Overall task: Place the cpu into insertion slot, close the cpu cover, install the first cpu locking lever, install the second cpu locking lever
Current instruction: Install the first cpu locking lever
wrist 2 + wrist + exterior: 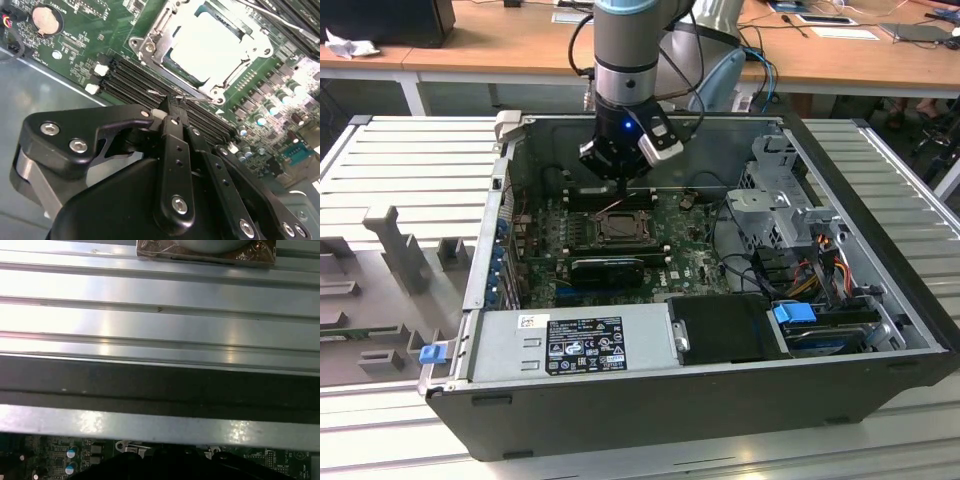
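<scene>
Pincer (171,106) narrow, fingers drawn together, tips at the thin wire locking lever (200,98) beside the memory slots (127,82); cannot tell whether the wire is actually pinched. The second wrist view shows the cpu (210,45) lying pale and flat with the cpu cover (155,35) down around it. The exterior view instead places the pincer (623,188) low inside the open computer case (720,390), just above the insertion slot (620,228). The first wrist view gives the ribbed metal table (160,295), a dark case wall (160,385) and a strip of green motherboard (55,455).
</scene>
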`<state>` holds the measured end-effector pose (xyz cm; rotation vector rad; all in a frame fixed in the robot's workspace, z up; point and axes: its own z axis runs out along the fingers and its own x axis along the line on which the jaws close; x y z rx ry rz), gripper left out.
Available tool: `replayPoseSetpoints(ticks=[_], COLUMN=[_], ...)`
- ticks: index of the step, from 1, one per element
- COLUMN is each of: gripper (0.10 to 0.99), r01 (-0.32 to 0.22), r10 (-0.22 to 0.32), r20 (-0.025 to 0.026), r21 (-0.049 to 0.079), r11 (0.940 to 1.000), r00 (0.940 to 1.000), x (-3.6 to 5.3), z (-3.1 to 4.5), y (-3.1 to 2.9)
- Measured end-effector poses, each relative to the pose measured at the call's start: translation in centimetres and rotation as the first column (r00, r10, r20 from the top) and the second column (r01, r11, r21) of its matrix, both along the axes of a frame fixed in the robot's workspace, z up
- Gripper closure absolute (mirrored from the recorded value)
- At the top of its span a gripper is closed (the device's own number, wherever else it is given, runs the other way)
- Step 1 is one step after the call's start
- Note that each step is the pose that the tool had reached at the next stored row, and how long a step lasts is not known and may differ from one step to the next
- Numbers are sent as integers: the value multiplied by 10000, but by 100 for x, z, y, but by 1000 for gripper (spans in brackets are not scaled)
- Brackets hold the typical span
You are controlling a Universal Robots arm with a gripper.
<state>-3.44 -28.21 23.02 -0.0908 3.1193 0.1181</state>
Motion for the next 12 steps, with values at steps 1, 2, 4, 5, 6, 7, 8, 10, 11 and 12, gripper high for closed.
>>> replayPoseSetpoints(ticks=[1, 2, 4, 5, 6, 7, 8, 10, 11, 12], gripper=[980, 980, 980, 980, 980, 980, 980, 980, 980, 980], r01=[-8, -23, -61, -76, -81, -84, -90, -97, -103, -106], r10=[8, 23, 61, 76, 81, 84, 90, 97, 103, 106], r20=[0, 0, 0, 0, 0, -1, 0, -1, 0, 0], r21=[-1, -1, 0, -1, -1, -1, -1, -2, -1, -1], r11=[10000, 10000, 10000, 10000, 10000, 10000, 10000, 10000, 9999, 9999], r00=[10000, 10000, 10000, 10000, 10000, 10000, 10000, 10000, 9999, 9999], x=[13, 20, 36, 55, 69, 78, 88, 98, 107, 111], z=[-12, -20, -42, -61, -73, -82, -96, -113, -129, -138], y=[2, 2, 2, 2, 2, 2, 2, 3, 4, 4])
